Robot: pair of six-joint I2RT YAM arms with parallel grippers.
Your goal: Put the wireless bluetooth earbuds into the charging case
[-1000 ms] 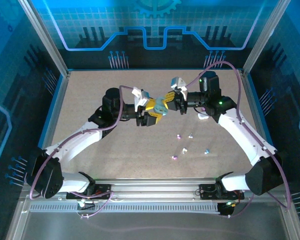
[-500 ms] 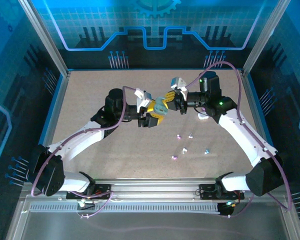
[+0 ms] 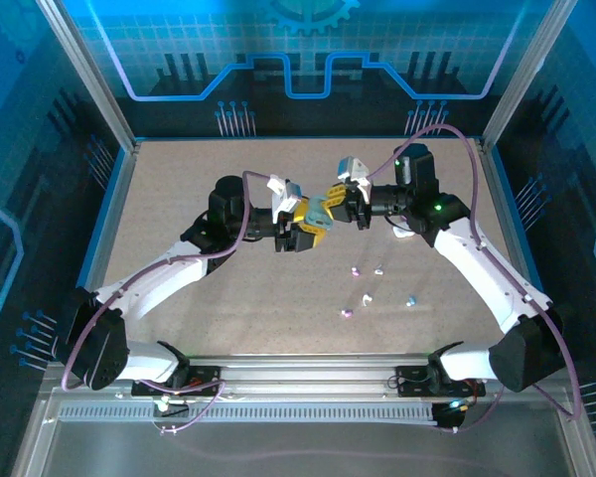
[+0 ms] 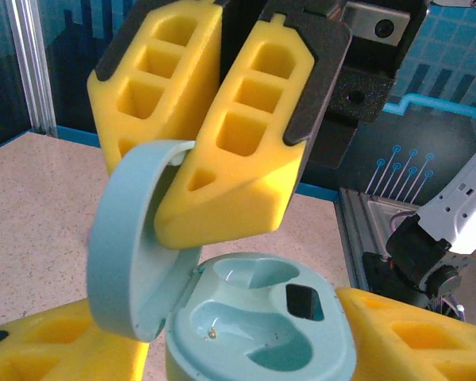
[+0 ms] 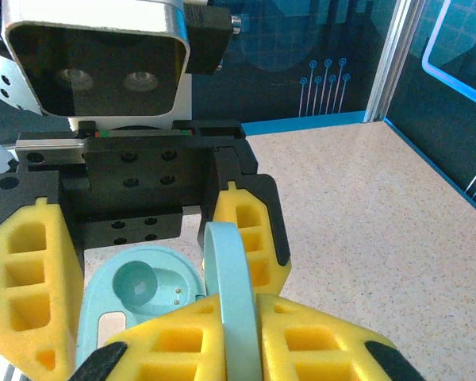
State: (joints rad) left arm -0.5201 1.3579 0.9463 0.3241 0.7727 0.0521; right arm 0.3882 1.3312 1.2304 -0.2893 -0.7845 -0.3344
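Loose earbuds [image 3: 356, 270] lie on the table [image 3: 179, 189], at 5 o'clock of the case [image 4: 258, 337], which is held up in the left jaws' grip with the right jaws pinched shut on its raised lid [image 4: 131, 238]: opening looks done. Next, I'd say, the right jaws let go and fetch one tiny bud. Overhead places the buds; the left wrist view adds two empty wells [image 4: 246, 278].

Speckled beige table [image 3: 179, 199], several tiny earbuds [image 3: 363, 298] scattered right of centre
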